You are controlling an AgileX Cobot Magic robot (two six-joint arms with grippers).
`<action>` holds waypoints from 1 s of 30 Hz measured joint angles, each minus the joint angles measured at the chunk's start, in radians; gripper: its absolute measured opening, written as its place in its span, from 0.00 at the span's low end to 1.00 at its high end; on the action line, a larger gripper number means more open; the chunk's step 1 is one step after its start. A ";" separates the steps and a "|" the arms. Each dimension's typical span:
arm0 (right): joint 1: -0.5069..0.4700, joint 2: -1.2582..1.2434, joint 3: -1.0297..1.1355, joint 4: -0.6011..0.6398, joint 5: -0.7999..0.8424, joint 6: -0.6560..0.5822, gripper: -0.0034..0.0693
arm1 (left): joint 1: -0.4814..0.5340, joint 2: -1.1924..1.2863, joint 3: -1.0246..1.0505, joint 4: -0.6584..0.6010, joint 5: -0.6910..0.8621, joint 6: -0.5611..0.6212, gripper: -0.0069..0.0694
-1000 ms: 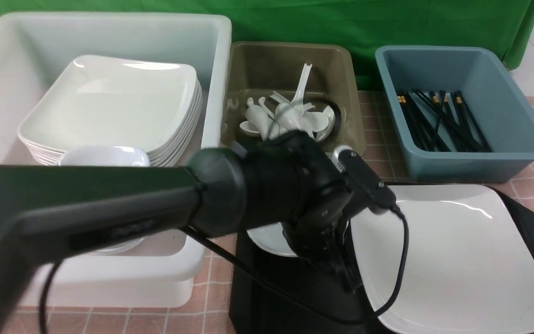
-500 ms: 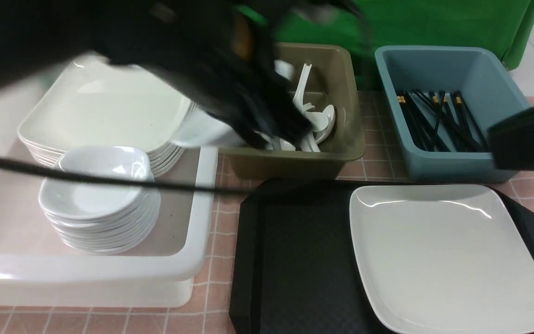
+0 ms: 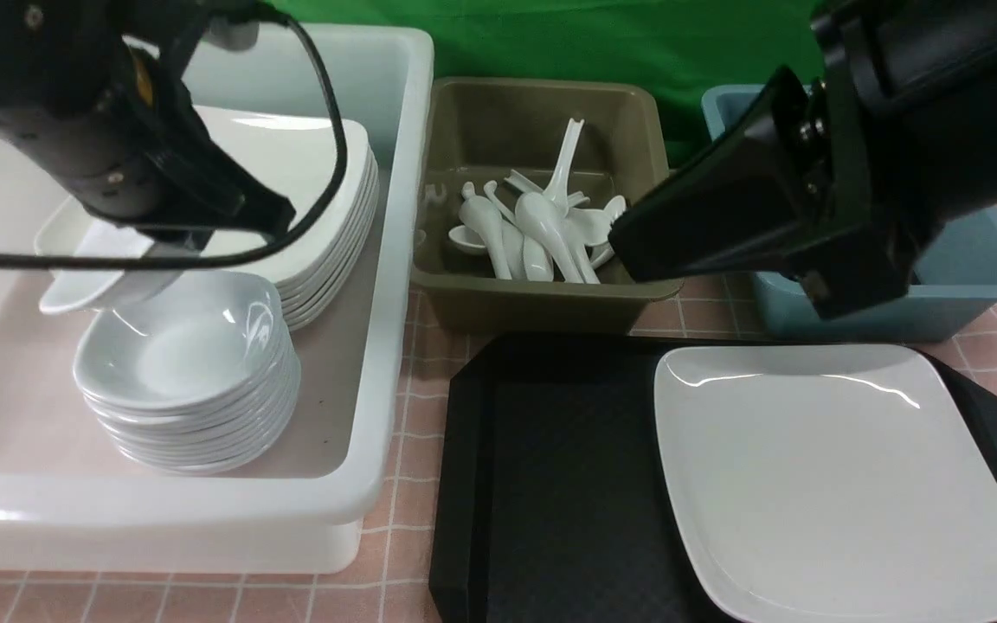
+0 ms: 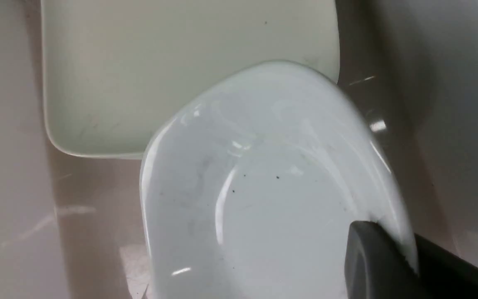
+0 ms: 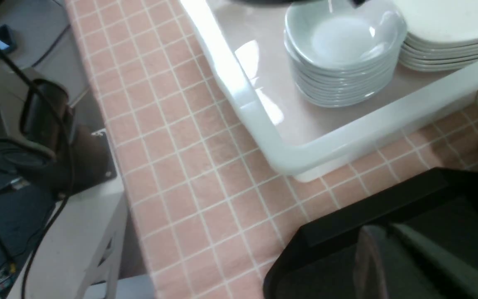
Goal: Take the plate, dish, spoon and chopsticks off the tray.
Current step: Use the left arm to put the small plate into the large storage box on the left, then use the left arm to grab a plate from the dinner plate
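On pink tiled table (image 3: pixel 412 411), tray (image 3: pixel 568 484), green backdrop (image 3: pixel 594 43)

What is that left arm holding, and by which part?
The left gripper holds a small white dish by its rim, just above the stack of dishes.

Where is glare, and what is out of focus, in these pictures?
Front view: sharp; glare streaks on the plate and the white tub's near rim. Left wrist view: the dish, close to the lens, is soft. Right wrist view: bright reflection on the tub's floor; blurred grey shape over the tray.
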 joint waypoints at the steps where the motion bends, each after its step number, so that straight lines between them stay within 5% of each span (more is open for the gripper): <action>1: 0.000 0.000 -0.001 -0.009 -0.010 0.000 0.09 | 0.000 0.002 0.030 -0.009 -0.026 0.000 0.10; 6: 0.000 0.000 -0.004 -0.021 -0.021 -0.002 0.09 | 0.000 0.022 0.084 -0.015 -0.089 0.001 0.17; 12: 0.000 -0.003 -0.004 -0.043 -0.020 -0.002 0.09 | 0.000 0.055 0.086 -0.020 -0.090 -0.013 0.46; 16: 0.000 -0.034 -0.004 -0.180 0.002 0.017 0.09 | 0.000 0.041 0.011 -0.097 -0.032 -0.033 0.71; 20: 0.000 -0.069 -0.004 -0.359 0.023 0.081 0.09 | 0.000 0.013 -0.096 -0.229 -0.023 -0.021 0.78; 24: -0.010 -0.109 -0.005 -0.574 0.111 0.166 0.09 | -0.044 0.019 -0.185 -0.441 -0.063 0.005 0.69; 28: -0.078 -0.133 0.001 -0.600 0.141 0.178 0.09 | -0.136 0.092 -0.226 -0.556 -0.090 0.066 0.40; 30: -0.161 -0.155 0.038 -0.585 0.141 0.174 0.09 | -0.218 0.204 -0.276 -0.610 -0.091 0.085 0.17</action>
